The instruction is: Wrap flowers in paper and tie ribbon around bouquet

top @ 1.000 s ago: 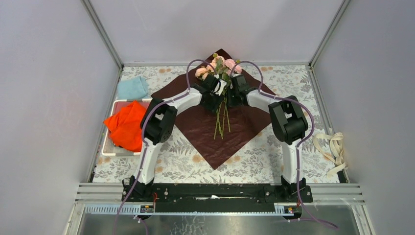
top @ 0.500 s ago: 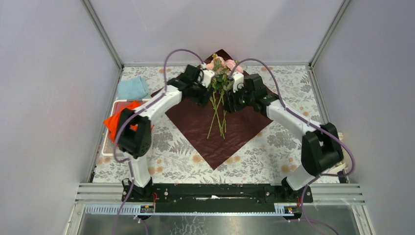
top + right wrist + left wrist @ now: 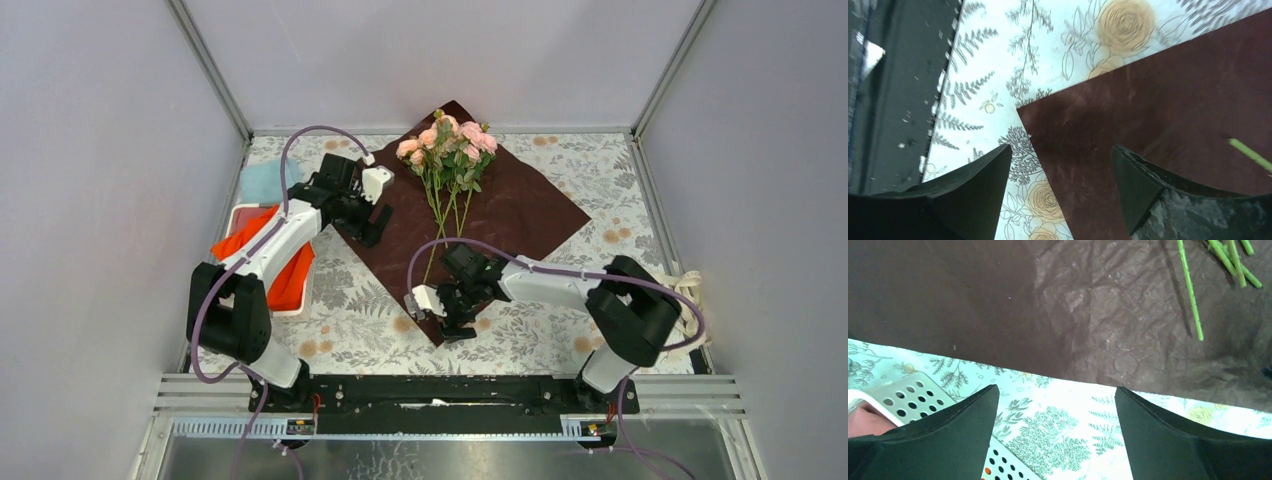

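Note:
The flowers point(image 3: 448, 150), pink roses on green stems, lie on the far half of the dark red paper point(image 3: 520, 215), blooms toward the back wall. The paper lies flat as a diamond on the printed tablecloth. My left gripper point(image 3: 374, 226) hangs open and empty over the paper's left edge; in the left wrist view point(image 3: 1055, 395) the paper point(image 3: 998, 305) and stem ends point(image 3: 1190, 295) lie beyond the fingers. My right gripper point(image 3: 449, 324) is open and empty over the paper's near corner, seen in the right wrist view point(image 3: 1060, 150) straddling the paper point(image 3: 1158, 100) edge. The cream ribbon point(image 3: 685, 295) lies at the table's right edge.
An orange cloth point(image 3: 262, 255) lies in a white perforated tray point(image 3: 240, 212) at the left, its corner point(image 3: 913, 395) to the left of my left fingers. A light blue cloth point(image 3: 265, 180) lies behind it. The black base rail point(image 3: 440, 392) runs along the near edge. Walls enclose three sides.
Both grippers opened and drew away from the flowers, which now lie free on the paper. The left arm swung to the paper's left edge, the right arm to its near corner.

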Controlling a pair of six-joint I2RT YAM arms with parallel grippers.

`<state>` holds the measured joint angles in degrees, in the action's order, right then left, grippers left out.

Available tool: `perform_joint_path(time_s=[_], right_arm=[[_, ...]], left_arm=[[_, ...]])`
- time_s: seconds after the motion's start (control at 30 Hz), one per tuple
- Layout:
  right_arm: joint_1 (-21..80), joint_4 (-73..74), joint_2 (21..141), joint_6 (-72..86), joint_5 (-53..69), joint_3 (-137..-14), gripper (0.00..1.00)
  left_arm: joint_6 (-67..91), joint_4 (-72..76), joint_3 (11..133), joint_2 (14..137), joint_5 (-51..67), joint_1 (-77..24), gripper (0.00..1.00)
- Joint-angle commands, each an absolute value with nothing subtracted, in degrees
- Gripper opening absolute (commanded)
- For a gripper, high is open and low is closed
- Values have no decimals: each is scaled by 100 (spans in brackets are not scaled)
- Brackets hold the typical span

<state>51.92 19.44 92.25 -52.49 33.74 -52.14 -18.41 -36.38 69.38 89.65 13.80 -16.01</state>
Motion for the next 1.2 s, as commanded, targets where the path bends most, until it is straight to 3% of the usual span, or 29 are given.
perform_joint_path(time_s=[0.0, 0.17, 0.23, 0.33, 0.53, 0.6, 0.73, 1.0, 1.17], right_arm=[[5340, 2155, 9581, -5802, 2860, -5381, 82], [5344, 1902, 9885, -5653, 2513, -5320, 79], [5344, 1858, 9953, -5517, 2300, -5334, 66], [5323, 1636, 9901, -5250, 2072, -5288, 31], [4988, 1290, 9570, -4727, 2819, -5300, 5], [4812, 1186, 9480, -4539, 3136, -5304, 0], [4450, 1152, 9396, -4247, 3871, -5420, 0], [3830, 1510, 9462, -3845, 4984, -5770, 0], [3655, 1708, 9484, -3823, 5338, -5871, 0]], left_arm=[[-1984, -3740, 6779, 8737, 1661, -1593, 94], [-1968, -3772, 6807, 8743, 1677, -1562, 94], [-1972, -3796, 6830, 8745, 1696, -1554, 94], [-2018, -3801, 6823, 8747, 1694, -1551, 95], [-2169, -3962, 6856, 8794, 2075, -1551, 94], [-2446, -4223, 6838, 8786, 2533, -1579, 91], [-3323, -4534, 6506, 8507, 3557, -1827, 88], [-4914, -3982, 5828, 8256, 3719, -2531, 99], [-5205, -3061, 5623, 8290, 3991, -2552, 99]])
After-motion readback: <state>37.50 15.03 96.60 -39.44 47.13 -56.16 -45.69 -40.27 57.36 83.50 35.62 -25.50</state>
